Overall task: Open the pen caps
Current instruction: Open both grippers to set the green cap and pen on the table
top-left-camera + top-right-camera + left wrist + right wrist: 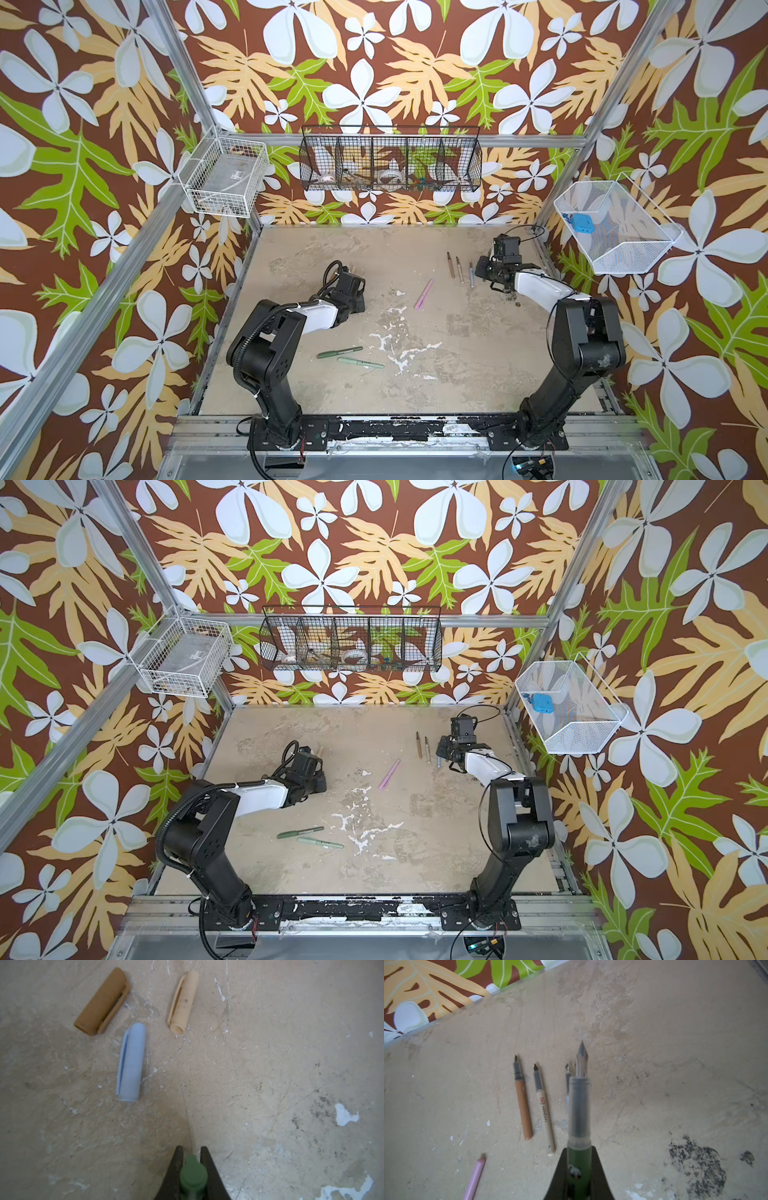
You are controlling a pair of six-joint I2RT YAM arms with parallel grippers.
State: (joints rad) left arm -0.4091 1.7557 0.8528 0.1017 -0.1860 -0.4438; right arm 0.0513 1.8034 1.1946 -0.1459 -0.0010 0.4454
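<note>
Right jaws clamp the uncapped green pen (579,1118), long axis near parallel to the pen row (451,266) just left in a top view; left jaws clamp its cap (193,1176)

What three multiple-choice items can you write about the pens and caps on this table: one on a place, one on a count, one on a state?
1. Where does the slim pink plastic pen lie?
A. near the middle of the beige table
B. at its back edge
C. at its front edge

2. How many plastic caps lie loose on the table in the left wrist view?
A. two
B. three
C. five

3. In what state is the green plastic pen in the right gripper?
A. capped
B. uncapped, nib bare
C. snapped in two

Key: 1 A, both top views show it far from every edge. 2 B, there are a brown cap, a beige cap and a light blue cap. 3 B, its grey nib points out bare.
</note>
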